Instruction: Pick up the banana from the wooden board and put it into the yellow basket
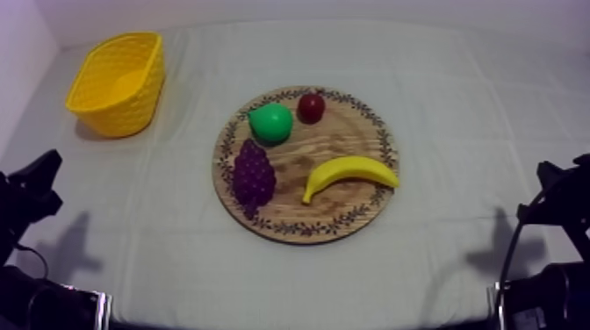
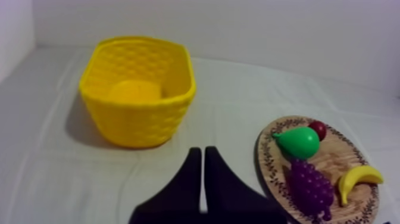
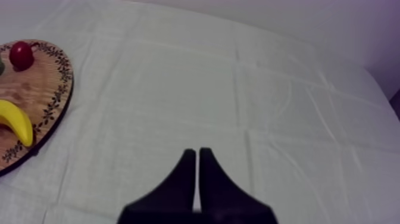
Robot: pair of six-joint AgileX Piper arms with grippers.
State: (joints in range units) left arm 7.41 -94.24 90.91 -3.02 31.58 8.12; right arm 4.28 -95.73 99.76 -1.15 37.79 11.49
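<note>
A yellow banana [image 1: 349, 175] lies on the right part of the round wooden board [image 1: 342, 140] at the table's middle. The yellow basket [image 1: 118, 83] stands empty at the far left. My left gripper [image 1: 39, 180] moves well above the table at the left edge, well short of the basket. In the left wrist view its fingers [image 2: 200, 158] lie together as a narrow wedge, shut on nothing, with the basket [image 2: 138, 89] ahead and the banana [image 2: 357, 180] on the board [image 2: 345, 152] beside it. My right gripper [image 3: 197, 156] is shut too, with the banana [image 3: 16, 121] off to its side.
On the board also lie a green pear [image 1: 270, 123], a small red fruit [image 1: 311, 107] and a purple bunch of grapes [image 1: 253, 175]. Bare grey-white cloth spreads between the board and each arm. The right arm [image 1: 557, 197] sits low at the right edge.
</note>
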